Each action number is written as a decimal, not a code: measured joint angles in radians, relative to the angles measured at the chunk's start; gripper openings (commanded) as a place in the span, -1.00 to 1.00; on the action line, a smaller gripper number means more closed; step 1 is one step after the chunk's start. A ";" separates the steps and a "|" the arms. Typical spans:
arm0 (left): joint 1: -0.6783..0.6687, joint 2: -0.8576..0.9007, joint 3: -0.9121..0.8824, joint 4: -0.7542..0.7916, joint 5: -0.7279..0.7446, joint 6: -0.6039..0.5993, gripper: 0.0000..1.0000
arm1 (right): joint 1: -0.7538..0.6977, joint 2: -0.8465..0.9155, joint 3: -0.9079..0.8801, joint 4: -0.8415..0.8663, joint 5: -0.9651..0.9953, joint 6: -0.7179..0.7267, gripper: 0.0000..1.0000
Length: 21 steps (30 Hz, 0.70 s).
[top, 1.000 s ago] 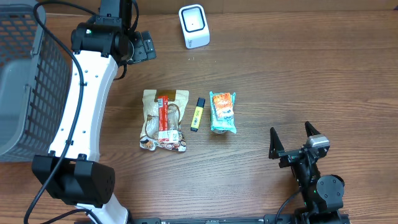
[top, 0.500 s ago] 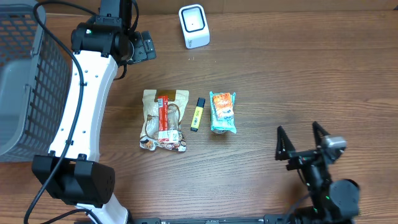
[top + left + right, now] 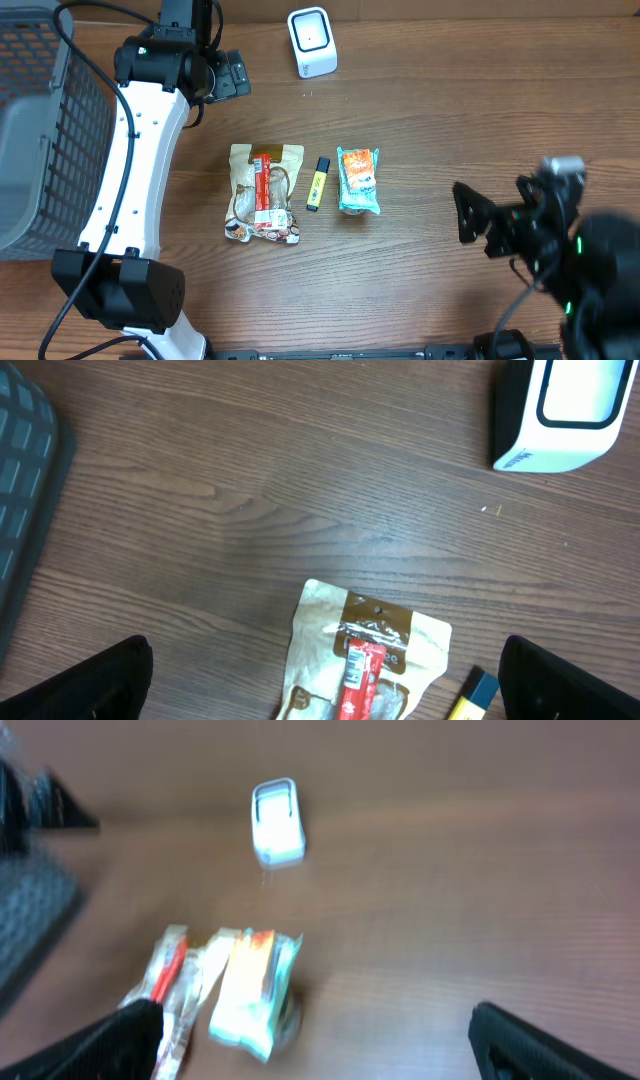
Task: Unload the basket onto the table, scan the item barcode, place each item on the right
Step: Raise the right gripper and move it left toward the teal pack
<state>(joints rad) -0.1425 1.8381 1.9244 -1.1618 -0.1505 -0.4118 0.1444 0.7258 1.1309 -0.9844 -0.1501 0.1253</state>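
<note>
Overhead view: a wooden tabletop (image 3: 460,110) carries three items in a row near the middle of the frame, namely a tan snack bag (image 3: 264,193), a yellow highlighter (image 3: 317,184) just to its right, and a teal-and-orange packet (image 3: 358,180) right of that; none touches another. A white scanner (image 3: 312,42) stands at the upper centre, well apart from the row, and a grey basket (image 3: 40,140) fills the left edge. The left claw (image 3: 232,75) sits at the upper left, beside the scanner, its jaws spread wide with nothing between them. The right claw (image 3: 498,208) is at the lower right, clear of the items, likewise fully spread and holding nothing. Left wrist view: the two dark fingers (image 3: 80,680) show only in the lower corners, far apart, over bare wood; the top of the snack bag lies at the bottom centre, one end of the highlighter at its right, the scanner in the upper right corner and the basket along the left edge. Right wrist view: the picture is blurred; the fingers (image 3: 540,1040) occupy the lower corners, wide apart and empty, with the packet and the snack bag at the lower left, the scanner at the upper centre beyond them, and the basket's dark wall at the left edge.
</note>
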 measured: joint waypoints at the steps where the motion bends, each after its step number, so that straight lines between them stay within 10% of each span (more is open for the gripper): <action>1: 0.000 0.000 0.000 0.000 0.000 0.000 1.00 | 0.000 0.061 0.058 -0.048 -0.020 -0.003 1.00; 21: 0.000 0.000 0.000 0.000 -0.001 0.001 0.99 | 0.000 0.625 0.230 -0.207 -0.216 -0.018 0.55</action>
<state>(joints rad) -0.1421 1.8381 1.9244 -1.1618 -0.1513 -0.4110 0.1444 1.3510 1.3613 -1.1915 -0.3660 0.1074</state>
